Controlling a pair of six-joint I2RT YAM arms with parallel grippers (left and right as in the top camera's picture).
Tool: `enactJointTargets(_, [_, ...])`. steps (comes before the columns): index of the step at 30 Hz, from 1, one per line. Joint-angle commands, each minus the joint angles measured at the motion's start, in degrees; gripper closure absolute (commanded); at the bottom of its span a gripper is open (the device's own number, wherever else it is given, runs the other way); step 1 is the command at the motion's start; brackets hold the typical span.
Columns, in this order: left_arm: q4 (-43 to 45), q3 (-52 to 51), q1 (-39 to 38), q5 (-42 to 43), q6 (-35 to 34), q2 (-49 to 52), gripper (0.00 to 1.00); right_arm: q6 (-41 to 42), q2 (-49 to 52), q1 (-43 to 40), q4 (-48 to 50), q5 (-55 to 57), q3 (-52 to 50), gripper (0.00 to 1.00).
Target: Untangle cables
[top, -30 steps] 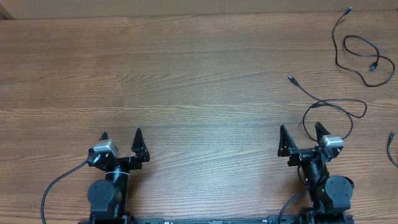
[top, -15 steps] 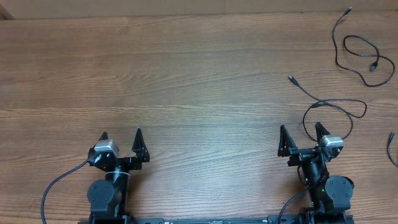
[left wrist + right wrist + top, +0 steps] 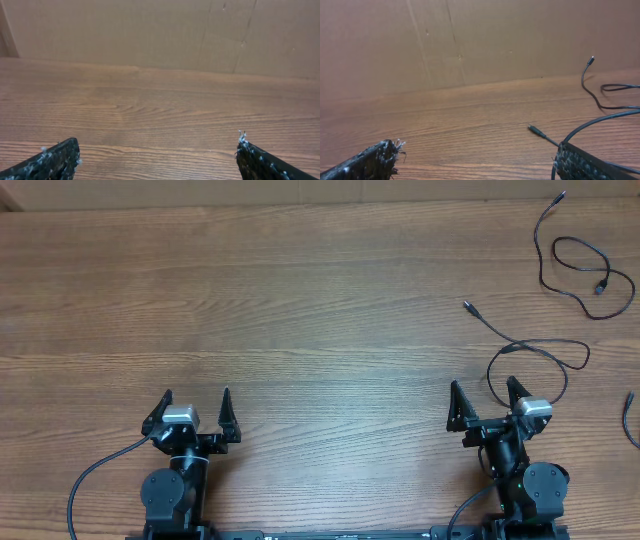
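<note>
The left gripper [image 3: 196,394] sits wide open and empty over the bare table [image 3: 300,300], while the right gripper [image 3: 483,387], equally wide and empty, faces the cables [image 3: 548,342] at far right and should grab a loose stretch, not a crossing.

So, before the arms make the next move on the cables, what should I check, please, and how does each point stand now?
1. The left hand is open: ok.
2. The right hand is open: ok.
3. Both hands are empty: ok.
4. The nearest cable is free of loops: not ok, it crosses itself just in front of the right hand.
5. The nearest cable is clear of the right hand: cannot tell, its loop runs very close to it.
6. The far cable lies apart from the nearest cable: ok.
</note>
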Motion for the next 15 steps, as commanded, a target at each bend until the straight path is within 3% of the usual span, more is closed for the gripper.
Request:
enactJointTargets(1, [0.2, -0.37, 0.31, 0.33, 1.7, -0.81, 0.01, -0.39, -0.31, 0.11, 0.22, 0.61, -0.57, 0.0])
enactJointTargets(15, [0.17, -0.37, 0.31, 0.33, 1.7, -0.76, 0.01, -0.39, -0.31, 0.11, 0.22, 0.61, -0.57, 0.0])
